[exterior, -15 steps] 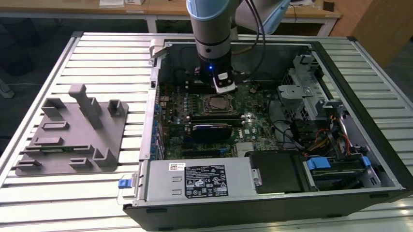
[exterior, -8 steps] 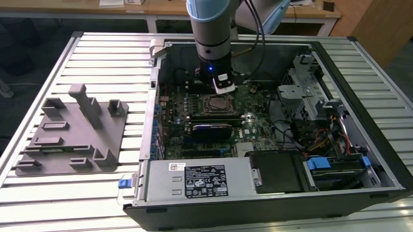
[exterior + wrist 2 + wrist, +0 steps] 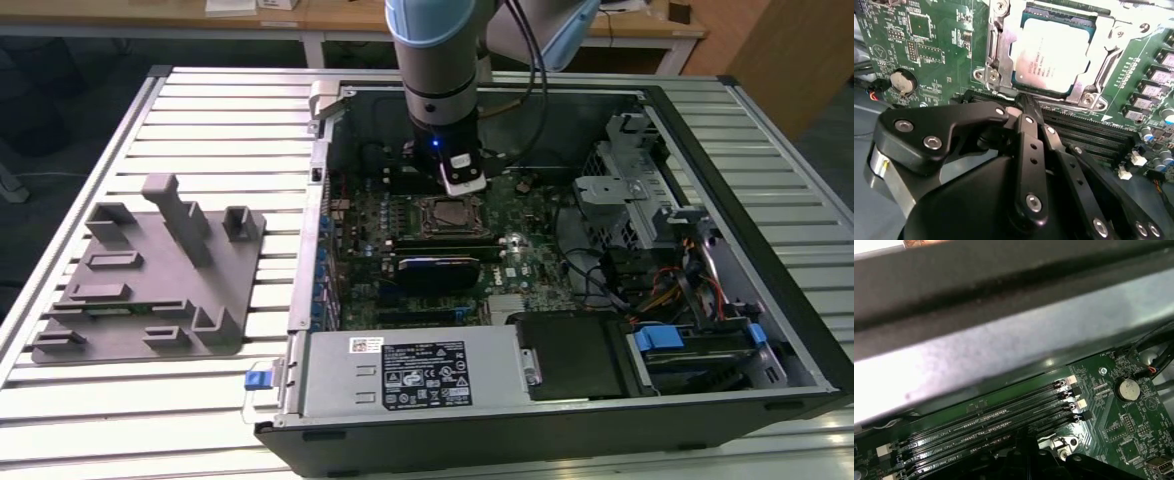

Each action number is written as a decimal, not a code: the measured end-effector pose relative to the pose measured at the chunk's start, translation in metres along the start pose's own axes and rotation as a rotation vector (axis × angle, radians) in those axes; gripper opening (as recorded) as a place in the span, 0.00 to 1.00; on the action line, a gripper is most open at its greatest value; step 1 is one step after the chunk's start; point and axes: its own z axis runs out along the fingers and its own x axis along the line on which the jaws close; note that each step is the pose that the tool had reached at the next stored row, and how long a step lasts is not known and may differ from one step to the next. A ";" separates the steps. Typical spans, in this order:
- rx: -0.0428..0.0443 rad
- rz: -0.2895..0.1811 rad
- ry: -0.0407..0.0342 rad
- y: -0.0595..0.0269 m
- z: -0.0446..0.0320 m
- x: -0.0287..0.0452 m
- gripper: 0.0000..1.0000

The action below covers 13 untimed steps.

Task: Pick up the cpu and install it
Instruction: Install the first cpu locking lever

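The slatted metal table (image 3: 200, 130) carries two items. An open computer case (image 3: 747, 290) occupies the exterior view's right and centre; a grey plastic tray (image 3: 147, 290) with upright posts lies on the exterior view's left, a narrow gap from the case and close to the table edge. Bare slats remain between tray and case and along the far edge.

Inside the case, the green motherboard (image 3: 461, 235) lies flat. The case walls enclose it on all sides. A power supply (image 3: 414, 375) sits along the near wall, and drive cages with cable bundles (image 3: 654, 270) crowd the exterior view's right. The arm (image 3: 441, 60) descends vertically into the case near the far wall.

The socket (image 3: 999, 55), with its metal frame, sits near the middle of the board. The memory slots (image 3: 989, 415) run in parallel rows just beside it. A coin cell battery (image 3: 900, 82) sits on the board, apart from the socket.

The cpu (image 3: 1054, 55) lies flat in the socket, silvery top facing up, edges parallel to the frame. It is square, with no long axis to report.

The gripper (image 3: 1025, 102) hangs just above the board beside the socket, over the memory slots. Its fingers (image 3: 1029, 130) are pressed together at the tips, with nothing between them. The tips point toward the cpu's edge nearest the far wall without touching it.
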 end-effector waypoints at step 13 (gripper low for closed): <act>-0.0003 0.000 -0.0001 0.0035 -0.0143 -0.0015 0.11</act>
